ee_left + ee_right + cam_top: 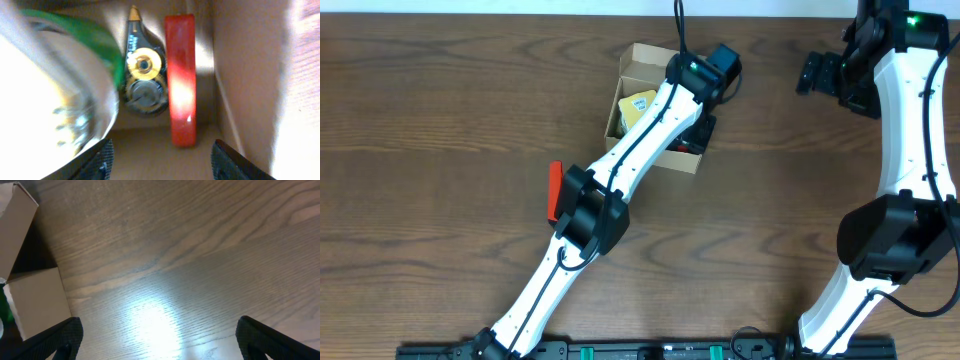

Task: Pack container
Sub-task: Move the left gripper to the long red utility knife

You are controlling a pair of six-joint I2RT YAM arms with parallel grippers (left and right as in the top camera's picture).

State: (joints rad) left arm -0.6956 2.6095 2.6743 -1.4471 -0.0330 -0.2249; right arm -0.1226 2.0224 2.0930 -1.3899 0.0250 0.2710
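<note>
The container (642, 62), a small brown cardboard box, stands open at the back middle of the table. My left arm reaches over it, and my left gripper (698, 135) hangs down inside its right half. In the left wrist view the left gripper (167, 165) is open over the box floor (145, 145), with nothing between its fingers. Ahead of it lie a red bar (180, 80), a black correction-tape dispenser (142, 70) and a blurred shiny green-edged thing (65, 90). A yellow item (638, 105) shows in the box's left half. My right gripper (820, 72) is open, well to the box's right.
A red object (555, 190) lies on the wooden table left of my left arm's elbow. In the right wrist view the right gripper (160, 345) hovers over bare wood (190, 255), with the box's wall (35, 300) at the left edge.
</note>
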